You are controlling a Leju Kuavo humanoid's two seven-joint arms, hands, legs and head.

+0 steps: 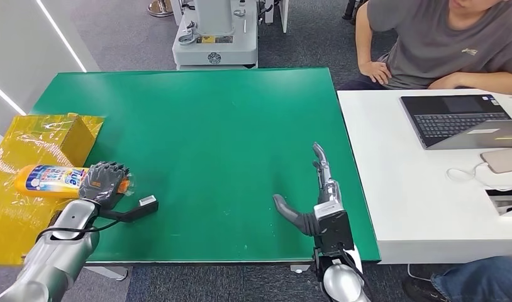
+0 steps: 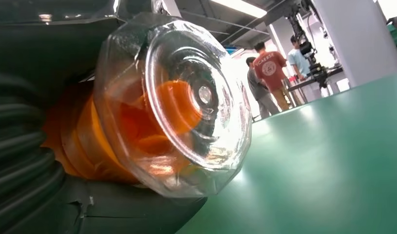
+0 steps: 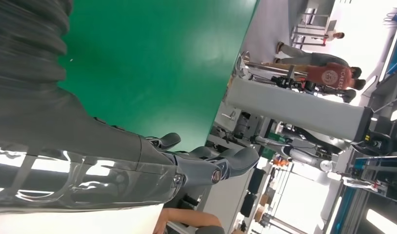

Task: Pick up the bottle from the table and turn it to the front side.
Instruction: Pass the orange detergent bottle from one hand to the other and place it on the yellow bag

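Left hand [image 1: 104, 181] is wrapped around the cap end of the bottle [image 1: 50, 179], a yellow-orange detergent-style bottle with a blue and white label, held on its side at the left edge of the green table [image 1: 216, 145], body sticking out over the crinkled yellow plastic sheet [image 1: 14, 207] next to the yellow-wrapped box [image 1: 74, 135]. Left wrist view confirms the grasp: the clear cap [image 2: 177, 105] with an orange inner nozzle sits right in front of the camera, dark fingers [image 2: 138, 209] curled under it, table surface close beneath. Can't tell whether the bottle is clear of the surface yet; it looks low, near table level. Right hand [image 1: 310, 201] is idle over the right side of the table, fingers straight and spread, thumb out, holding nothing, well apart from the bottle. My read: grasp is done, lift is under way, and the turn to the front side is all still to do. Label is partly readable from the head view but the bottle is horizontal, so orientation isn't there yet. A person [image 1: 442, 44] sits behind the white desk [image 1: 392, 189] with a laptop [image 1: 461, 119], not involved.
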